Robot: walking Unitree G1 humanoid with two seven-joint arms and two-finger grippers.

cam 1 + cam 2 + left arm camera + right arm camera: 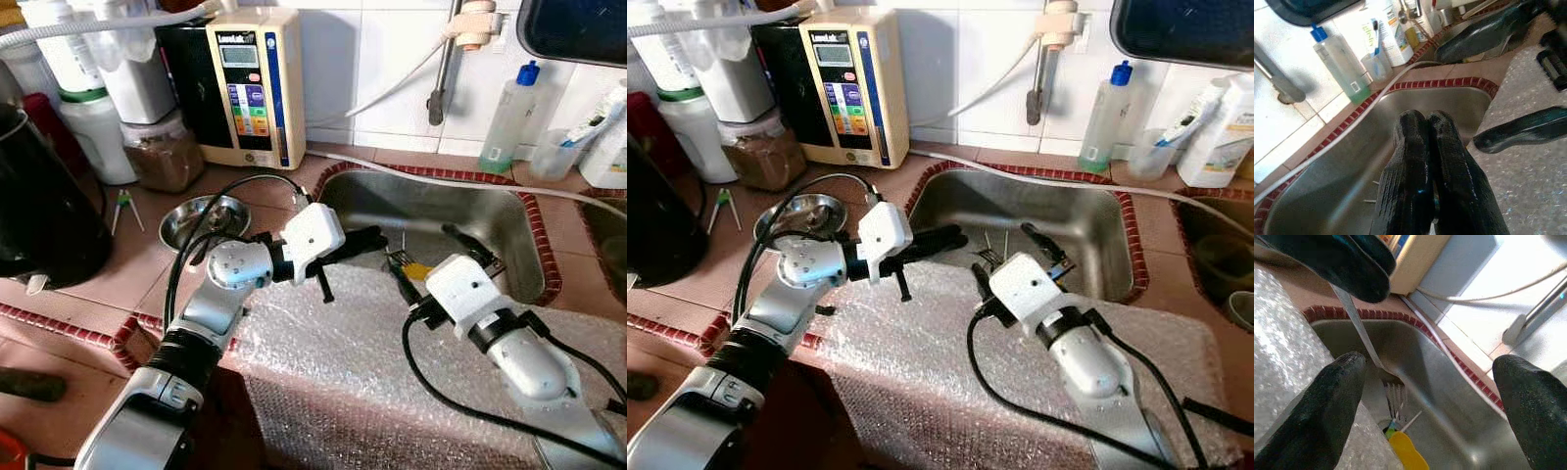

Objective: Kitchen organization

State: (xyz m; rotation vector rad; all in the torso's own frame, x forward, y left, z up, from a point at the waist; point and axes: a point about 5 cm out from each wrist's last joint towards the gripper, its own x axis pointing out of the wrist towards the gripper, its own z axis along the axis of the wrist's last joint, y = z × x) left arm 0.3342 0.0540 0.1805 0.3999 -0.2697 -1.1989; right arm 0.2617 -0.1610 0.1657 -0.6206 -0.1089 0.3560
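One stainless sink sits at centre right of the frame, with one sheet of bubble wrap across the lower half and one steel bowl at centre left. Along the top edge stand one water ionizer at upper left, one jar of brown powder beside it, one blue-capped clear bottle and one clear cup at upper right. One fork and one yellow-handled item lie at the sink's near edge.
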